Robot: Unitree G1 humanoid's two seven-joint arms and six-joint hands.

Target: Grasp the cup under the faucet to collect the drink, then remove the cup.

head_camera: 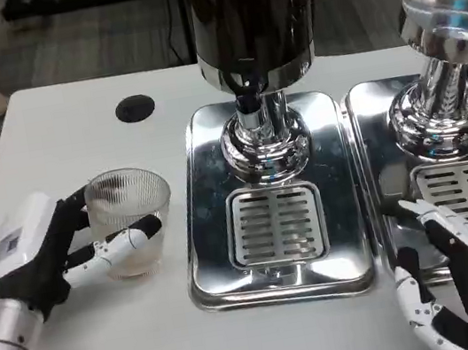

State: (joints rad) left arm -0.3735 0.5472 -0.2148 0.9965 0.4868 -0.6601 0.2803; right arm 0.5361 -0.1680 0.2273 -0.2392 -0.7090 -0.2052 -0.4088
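- The right hand (464,285) lies low at the table's near right edge, fingers spread and holding nothing, fingertips over the near rim of the right drip tray (383,204).
- The left hand (45,256) wraps its fingers around the clear cup (131,219), which stands upright on the white table (49,143), left of the middle drip tray (273,222).
- Farther back, the dark dispenser (247,11) rises over its chrome faucet (251,105); a black grommet hole (135,109) sits behind the cup.

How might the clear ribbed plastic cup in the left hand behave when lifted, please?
The clear ribbed plastic cup looks empty, so probably light. Its thin walls may flex under the left hand's fingers. Being tall and upright, it could tip if nudged.
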